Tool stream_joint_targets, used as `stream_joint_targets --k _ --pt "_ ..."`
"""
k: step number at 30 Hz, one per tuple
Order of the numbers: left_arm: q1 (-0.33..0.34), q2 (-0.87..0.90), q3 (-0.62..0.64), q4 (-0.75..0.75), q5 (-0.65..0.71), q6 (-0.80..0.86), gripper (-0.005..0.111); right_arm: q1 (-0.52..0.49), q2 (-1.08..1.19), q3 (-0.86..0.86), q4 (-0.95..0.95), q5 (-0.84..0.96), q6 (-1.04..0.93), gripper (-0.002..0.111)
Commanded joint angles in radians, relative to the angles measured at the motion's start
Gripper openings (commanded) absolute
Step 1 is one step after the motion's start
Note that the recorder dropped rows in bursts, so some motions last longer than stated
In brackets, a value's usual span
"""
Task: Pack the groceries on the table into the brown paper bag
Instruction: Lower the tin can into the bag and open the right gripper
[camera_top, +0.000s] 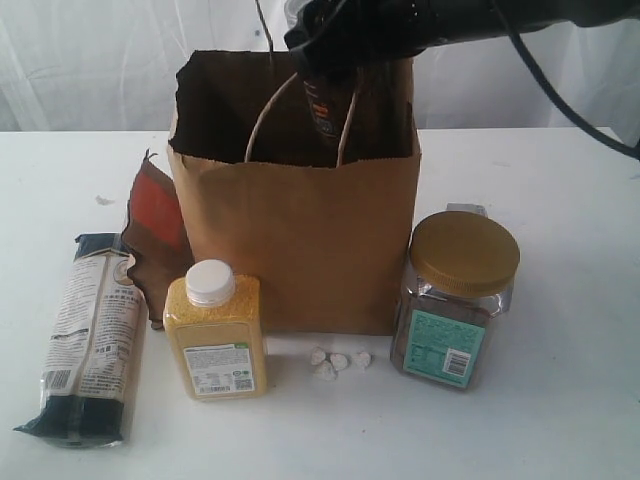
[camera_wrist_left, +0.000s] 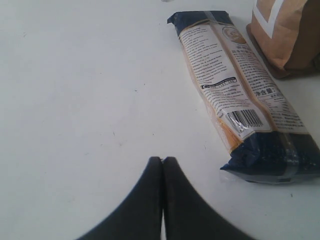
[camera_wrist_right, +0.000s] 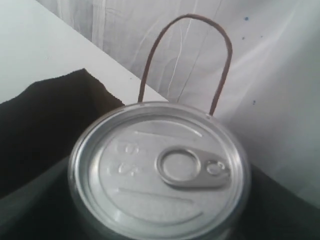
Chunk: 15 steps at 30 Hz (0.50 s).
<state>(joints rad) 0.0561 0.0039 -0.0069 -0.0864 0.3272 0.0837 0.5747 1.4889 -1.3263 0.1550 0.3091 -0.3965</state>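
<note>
R hand grips pull-tab can, seemingly inside brown paper bag mouth.

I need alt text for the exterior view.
The right gripper holds a can at the open top of a brown paper bag on a white table. In front stand a yellow bottle and a gold-lidded jar, white lumps between them; a noodle packet and a pouch are at the picture's left.

You see kraft-brown bag; left of it navy-cream noodle packet, brown-red pouch; in front yellow bottle, white cap; right, gold-lidded jar; above, silver-topped can.
</note>
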Motion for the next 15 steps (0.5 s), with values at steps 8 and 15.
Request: stream_joint_targets --k 8,15 --pt "0.000 -0.004 0.007 -0.004 0.006 0.001 0.000 -0.008 -0.011 -0.011 -0.058 0.070 -0.011 0.027" --pt "0.000 -0.004 0.007 -0.004 0.006 0.001 0.000 -0.008 -0.011 -0.011 -0.058 0.070 -0.011 0.027"
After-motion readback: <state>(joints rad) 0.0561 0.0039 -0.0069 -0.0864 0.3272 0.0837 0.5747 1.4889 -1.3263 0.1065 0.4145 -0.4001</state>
